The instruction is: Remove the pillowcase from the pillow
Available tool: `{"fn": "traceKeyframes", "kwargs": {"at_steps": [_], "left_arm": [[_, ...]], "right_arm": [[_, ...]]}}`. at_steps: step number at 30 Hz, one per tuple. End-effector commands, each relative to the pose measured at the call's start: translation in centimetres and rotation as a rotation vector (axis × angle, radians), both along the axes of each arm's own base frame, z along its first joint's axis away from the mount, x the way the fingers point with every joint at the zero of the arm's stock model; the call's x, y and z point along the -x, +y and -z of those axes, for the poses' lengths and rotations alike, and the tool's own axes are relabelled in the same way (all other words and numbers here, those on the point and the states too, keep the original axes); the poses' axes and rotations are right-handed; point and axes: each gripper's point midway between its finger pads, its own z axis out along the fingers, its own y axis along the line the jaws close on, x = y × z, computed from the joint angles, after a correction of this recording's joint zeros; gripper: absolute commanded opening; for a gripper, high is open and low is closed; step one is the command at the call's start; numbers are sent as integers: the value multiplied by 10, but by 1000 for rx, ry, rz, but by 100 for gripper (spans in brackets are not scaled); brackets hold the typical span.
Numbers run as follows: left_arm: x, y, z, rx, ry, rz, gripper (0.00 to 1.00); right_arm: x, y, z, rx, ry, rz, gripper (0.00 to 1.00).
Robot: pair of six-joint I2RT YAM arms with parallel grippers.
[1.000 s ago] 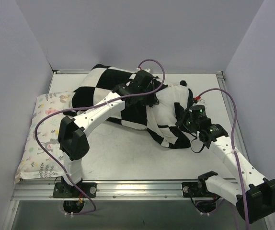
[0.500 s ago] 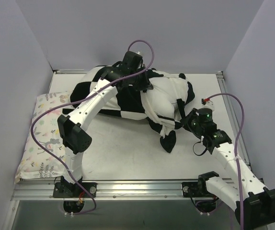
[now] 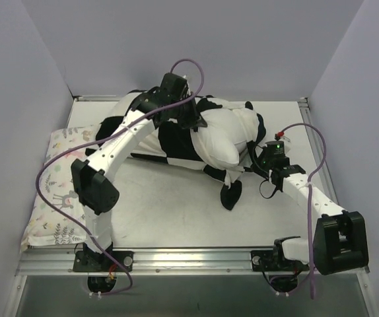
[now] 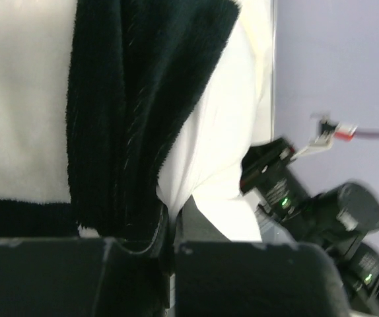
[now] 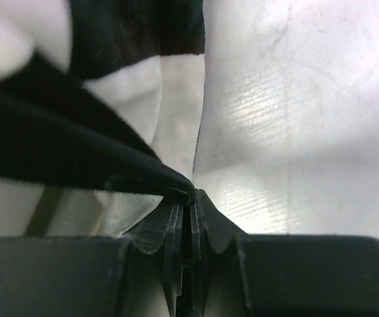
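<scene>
Well, biggest first: we see the table (image 3: 170,205) filling the middle of the top view, w/ the pillowcase (image 3: 179,146) bunched across its upper centre, black & white squares rumpled. The pillow (image 3: 224,137) bulges plain white out of it, right of centre; in the left wrist view its smooth white cloth (image 4: 209,132) shows under a fuzzy black fold. One black corner of the cover droops onto the tabletop, below centre. At far left an animal-print pillow (image 3: 67,148) lies along the table's edge, apart from the rest. Left gripper (image 4: 170,224) sits at upper centre of the top view, jaws together, clamped on the cover's black edge. Right gripper (image 5: 189,195) is at the bundle's right side, jaws pinched tight on a taut black fold of the same cover, bare tabletop beside it.
</scene>
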Motion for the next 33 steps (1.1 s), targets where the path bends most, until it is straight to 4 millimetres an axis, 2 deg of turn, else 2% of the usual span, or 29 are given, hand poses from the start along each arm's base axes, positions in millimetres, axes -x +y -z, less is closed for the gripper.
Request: {"fn": "traceKeyframes", "kwargs": {"at_steps": [1, 2, 3, 4, 5, 6, 7, 8, 9, 11, 14, 15, 16, 19, 21, 23, 24, 26, 27, 32, 33], "left_arm": [[22, 34, -96, 142, -266, -4, 0], [48, 34, -113, 167, -316, 32, 0], [62, 34, -97, 145, -307, 65, 0], [78, 35, -52, 91, -235, 91, 0], [104, 37, -54, 108, -267, 121, 0], [116, 39, -40, 99, -255, 131, 0], [134, 47, 14, 34, -170, 143, 0], [145, 55, 12, 51, -207, 135, 0], [156, 59, 25, 38, -192, 137, 0], [174, 80, 68, -6, -148, 108, 0], [189, 95, 105, -8, -121, 83, 0], [190, 97, 111, -11, -118, 76, 0], [191, 98, 115, -12, -115, 71, 0], [191, 96, 125, 2, -109, 59, 0], [188, 92, 124, 15, -119, 49, 0], [185, 91, 125, 12, -123, 41, 0], [183, 90, 123, 15, -130, 38, 0], [182, 88, 124, 11, -127, 34, 0], [180, 87, 124, 11, -127, 28, 0], [178, 80, 121, 16, -126, 36, 0], [178, 80, 121, 16, -126, 34, 0]], "right_arm": [[6, -40, 16, 98, 134, 112, 4], [-5, -39, 8, 79, 119, 112, 4], [-9, -42, 7, 73, 121, 123, 5], [-12, -44, 10, 66, 136, 128, 8], [-17, -45, 7, 55, 126, 134, 10], [-20, -45, 7, 49, 124, 132, 12], [-22, -43, 6, 40, 117, 128, 17], [-23, -40, 7, 25, 110, 119, 18], [-23, -30, 6, -11, 99, 84, 20], [-22, -19, 4, -20, 67, 38, 29], [-19, 2, -10, -32, -6, -60, 42], [-11, 16, -16, -35, -39, -113, 45], [-6, 22, -19, -24, -60, -143, 53], [13, 38, -32, -10, -128, -207, 64], [21, 41, -49, -20, -189, -220, 67], [31, 48, -57, -14, -227, -249, 68], [36, 50, -71, -16, -282, -263, 69], [46, 60, -79, -17, -331, -311, 72], [49, 63, -92, -21, -385, -329, 73], [56, 81, -112, 32, -441, -417, 80], [55, 81, -107, 68, -415, -421, 80]]}}
